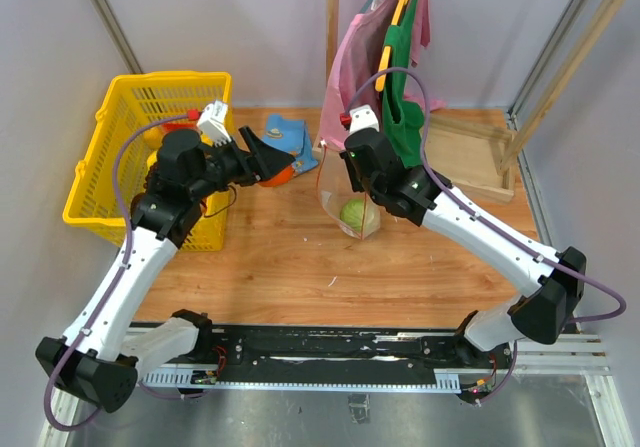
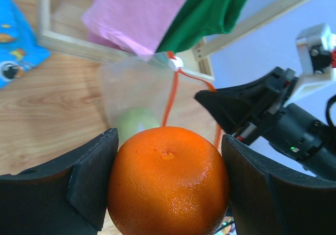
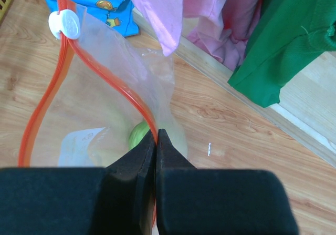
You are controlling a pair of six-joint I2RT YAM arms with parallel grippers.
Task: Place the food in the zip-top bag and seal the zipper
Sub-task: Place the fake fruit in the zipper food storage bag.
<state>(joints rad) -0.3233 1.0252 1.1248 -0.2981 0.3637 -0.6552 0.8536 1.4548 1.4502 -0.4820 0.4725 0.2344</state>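
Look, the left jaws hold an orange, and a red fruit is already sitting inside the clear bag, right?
Not quite. The piece inside the zip-top bag is a green fruit, not a red one; the right wrist view shows it through the clear plastic. The left jaws do hold the orange.

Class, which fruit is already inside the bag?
The green fruit, at the bottom of the bag; the orange is outside it, gripped by the left gripper.
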